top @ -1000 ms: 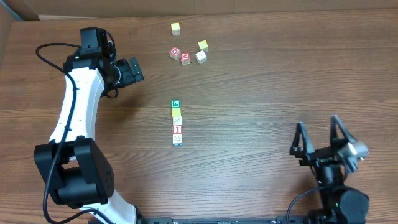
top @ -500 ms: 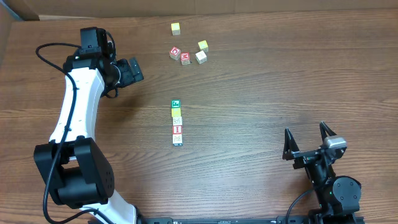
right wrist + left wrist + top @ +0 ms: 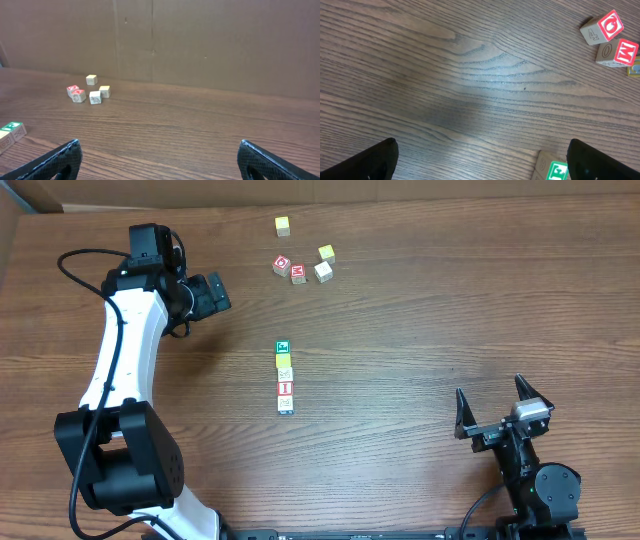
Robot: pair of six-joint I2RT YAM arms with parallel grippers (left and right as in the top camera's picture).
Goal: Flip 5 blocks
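Five blocks lie in a short column mid-table: green (image 3: 283,347), yellow (image 3: 284,361), cream (image 3: 284,374), red-framed "I" (image 3: 284,389) and whitish with blue (image 3: 285,406). My left gripper (image 3: 213,293) hovers open to their upper left, well apart from them. In the left wrist view its gripper (image 3: 482,160) has only bare wood between the fingers, and the green block (image 3: 555,171) peeks in by the right finger. My right gripper (image 3: 489,388) stands open near the front right edge. In the right wrist view its gripper (image 3: 160,152) is empty, with the green block (image 3: 12,127) far left.
A loose group of cubes sits at the far side: a red "G" cube (image 3: 282,265), a red "M" cube (image 3: 298,273), two pale cubes (image 3: 324,262) and a lone yellow cube (image 3: 283,225). A brown cardboard wall (image 3: 200,40) rises behind the table.
The right gripper has shifted left and down toward the table's front edge, then settled. The left arm and all the blocks have stayed put.
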